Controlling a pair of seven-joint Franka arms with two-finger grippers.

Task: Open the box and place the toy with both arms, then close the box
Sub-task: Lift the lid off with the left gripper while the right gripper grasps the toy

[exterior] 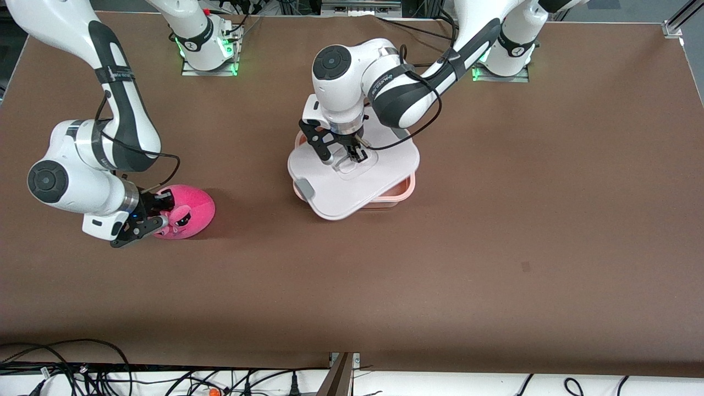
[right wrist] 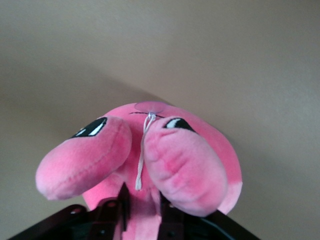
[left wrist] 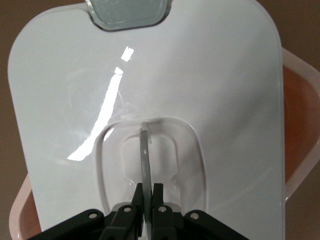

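Note:
The white lid [exterior: 352,176] sits askew over the pink box [exterior: 406,191], whose rim shows from under it. My left gripper [exterior: 357,155] is shut on the lid's recessed centre handle [left wrist: 145,155]; in the left wrist view the gripper [left wrist: 148,192] pinches the thin handle bar, with the lid [left wrist: 200,75], a grey clip [left wrist: 127,12] and the box's rim [left wrist: 300,125] around it. The pink plush toy [exterior: 192,212] lies toward the right arm's end of the table. My right gripper [exterior: 159,217] is closing on it. In the right wrist view the gripper [right wrist: 142,200] closes on the toy [right wrist: 175,155] low between its two flaps.
The brown table [exterior: 440,275] has a small dark mark [exterior: 525,267]. Cables [exterior: 82,374] and a metal post [exterior: 341,374] run along the edge nearest the front camera. The arm bases [exterior: 209,49] stand along the farthest edge.

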